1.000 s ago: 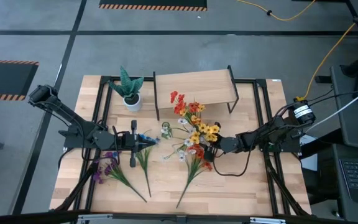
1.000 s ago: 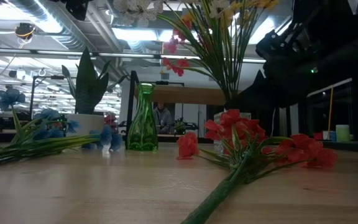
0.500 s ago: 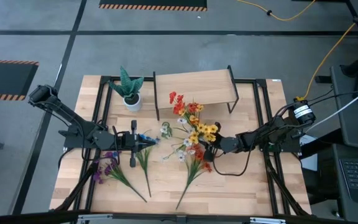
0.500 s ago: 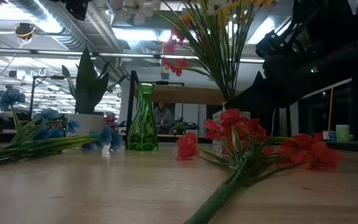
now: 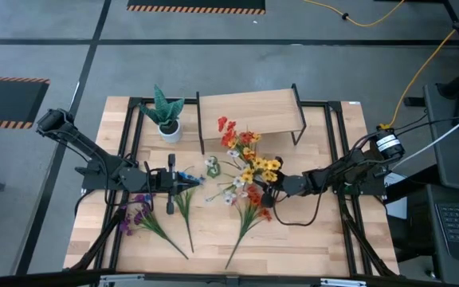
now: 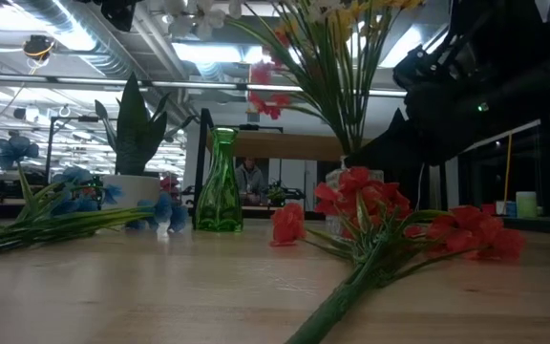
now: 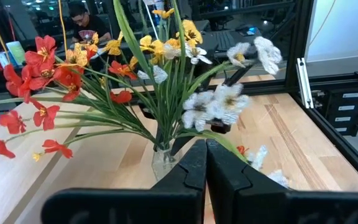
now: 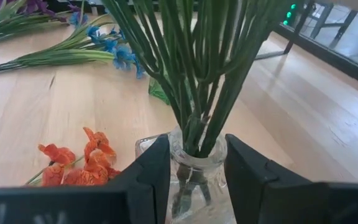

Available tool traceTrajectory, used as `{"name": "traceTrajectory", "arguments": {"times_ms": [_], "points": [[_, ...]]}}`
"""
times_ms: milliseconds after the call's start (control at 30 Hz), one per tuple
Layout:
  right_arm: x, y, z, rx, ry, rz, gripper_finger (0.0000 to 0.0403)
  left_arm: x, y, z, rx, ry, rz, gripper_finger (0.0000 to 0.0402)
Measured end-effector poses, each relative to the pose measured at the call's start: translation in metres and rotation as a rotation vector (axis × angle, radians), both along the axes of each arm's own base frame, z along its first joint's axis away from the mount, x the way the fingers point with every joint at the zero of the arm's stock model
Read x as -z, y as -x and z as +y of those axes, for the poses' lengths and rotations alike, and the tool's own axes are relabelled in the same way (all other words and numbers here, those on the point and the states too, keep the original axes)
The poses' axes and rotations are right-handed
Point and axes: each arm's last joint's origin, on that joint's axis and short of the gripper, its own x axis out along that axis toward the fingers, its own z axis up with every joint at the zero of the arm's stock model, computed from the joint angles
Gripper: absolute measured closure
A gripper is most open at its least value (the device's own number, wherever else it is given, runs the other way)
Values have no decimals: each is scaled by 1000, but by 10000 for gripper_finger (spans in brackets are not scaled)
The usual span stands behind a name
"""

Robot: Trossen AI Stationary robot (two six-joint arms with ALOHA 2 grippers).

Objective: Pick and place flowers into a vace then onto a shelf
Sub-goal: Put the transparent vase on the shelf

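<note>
The right tool grips a clear glass vase packed with red, yellow and white flowers, standing on the pale wooden surface near the light-wood shelf. The left tool, fingers pressed together, hovers beside blue sprigs. An orange-red sprig lies loose beside the vase.

The low view's top edge chopped off the bouquet blossoms. The glass vase base was hidden behind the right end effector fingers, and the person behind the bench was small and dim but still visible.
</note>
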Motion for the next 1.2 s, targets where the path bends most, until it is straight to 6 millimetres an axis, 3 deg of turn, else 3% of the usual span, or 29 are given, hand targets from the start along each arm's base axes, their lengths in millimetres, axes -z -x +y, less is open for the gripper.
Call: {"name": "traceTrajectory", "arguments": {"times_ms": [1200], "points": [[-83, 25, -8, -25, 62, -169, 287, 1, 0, 1, -28, -9, 6, 395]]}}
